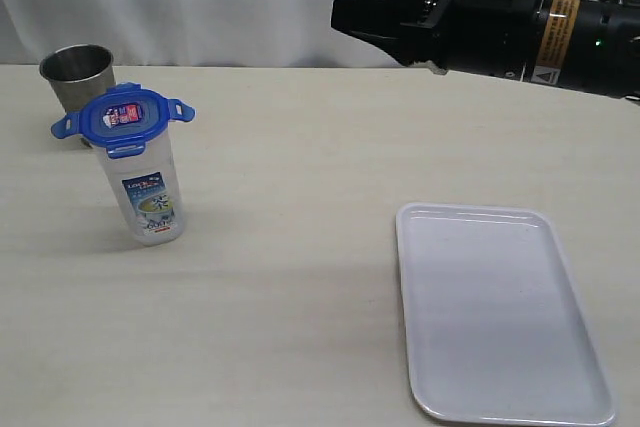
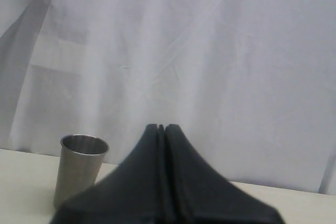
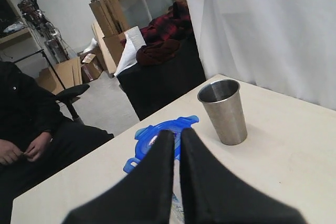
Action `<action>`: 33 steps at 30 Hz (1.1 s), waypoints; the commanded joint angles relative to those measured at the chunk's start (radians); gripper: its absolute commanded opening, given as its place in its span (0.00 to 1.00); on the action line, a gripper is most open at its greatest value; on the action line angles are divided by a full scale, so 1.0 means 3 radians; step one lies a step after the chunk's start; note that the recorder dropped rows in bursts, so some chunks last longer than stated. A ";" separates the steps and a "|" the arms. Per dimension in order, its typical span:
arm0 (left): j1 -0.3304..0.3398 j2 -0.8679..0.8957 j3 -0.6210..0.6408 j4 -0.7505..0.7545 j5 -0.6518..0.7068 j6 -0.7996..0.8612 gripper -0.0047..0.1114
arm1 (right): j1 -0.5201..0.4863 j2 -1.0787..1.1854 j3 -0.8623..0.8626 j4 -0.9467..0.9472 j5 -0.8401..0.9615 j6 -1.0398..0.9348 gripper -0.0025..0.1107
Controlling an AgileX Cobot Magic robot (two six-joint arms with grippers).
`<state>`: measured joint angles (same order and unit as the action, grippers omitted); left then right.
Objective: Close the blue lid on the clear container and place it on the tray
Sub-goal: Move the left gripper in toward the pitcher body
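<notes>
White curtain [image 1: 200, 7] behind pale table [image 1: 300, 297] (cardboard boxes [image 3: 106, 15] beyond).

- Exterior view: bright, even, soft light; container [image 1: 148, 182] throws only a faint shadow on the table [image 1: 300, 247].
- Dull sheen on the tray [image 1: 500, 317].
- Wrist views: dimmer; left gripper [image 2: 161, 128] and right gripper [image 3: 176, 132] blurred, close to lens.

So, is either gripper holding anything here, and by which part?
Nothing is held. The right gripper hangs shut and empty in the air; the left gripper is shut on nothing. The clear container, blue lid on top, stands untouched.
</notes>
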<state>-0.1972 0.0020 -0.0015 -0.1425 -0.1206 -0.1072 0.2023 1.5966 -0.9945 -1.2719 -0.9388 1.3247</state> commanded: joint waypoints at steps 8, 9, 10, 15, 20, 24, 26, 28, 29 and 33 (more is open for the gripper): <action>0.0003 0.0162 0.0005 0.0350 -0.0241 -0.0008 0.04 | -0.0018 -0.0001 -0.0023 -0.0010 -0.0056 -0.0051 0.06; 0.0003 0.0279 0.0005 0.0356 -0.0338 -0.0008 0.07 | -0.0018 -0.0001 -0.0023 -0.0010 -0.0056 -0.0051 0.06; 0.0003 0.0410 0.0005 0.0365 -0.0460 -0.0008 0.12 | -0.0018 -0.0001 -0.0023 -0.0010 -0.0062 -0.0051 0.06; 0.0003 0.1215 0.0005 0.0895 -0.1207 -0.0163 0.55 | -0.0018 -0.0001 -0.0023 -0.0045 -0.0078 -0.0036 0.06; 0.0003 0.2377 0.0005 0.1158 -0.1904 -0.0115 0.78 | -0.0018 -0.0001 -0.0023 -0.0060 -0.0084 -0.0006 0.06; 0.0003 0.3378 0.0005 0.1197 -0.2550 0.0126 0.77 | -0.0018 -0.0001 -0.0023 -0.0060 -0.0093 -0.0005 0.06; 0.0003 0.3799 0.0005 0.1232 -0.2821 0.0272 0.77 | -0.0018 -0.0001 -0.0023 -0.0076 -0.0092 -0.0005 0.06; 0.0003 0.4213 0.0005 0.1381 -0.3102 0.0357 0.77 | -0.0018 -0.0001 -0.0023 -0.0086 -0.0092 -0.0005 0.06; 0.0003 0.4405 0.0005 0.1425 -0.3184 0.0357 0.77 | -0.0018 -0.0001 -0.0023 -0.0086 -0.0092 -0.0005 0.06; 0.0003 0.5062 -0.0133 0.1401 -0.3189 0.0357 0.77 | -0.0018 -0.0001 -0.0023 -0.0086 -0.0092 -0.0005 0.06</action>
<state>-0.1972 1.4072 -0.0103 0.2829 -1.0442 -0.0101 0.2023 1.5966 -0.9961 -1.2918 -0.9585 1.3227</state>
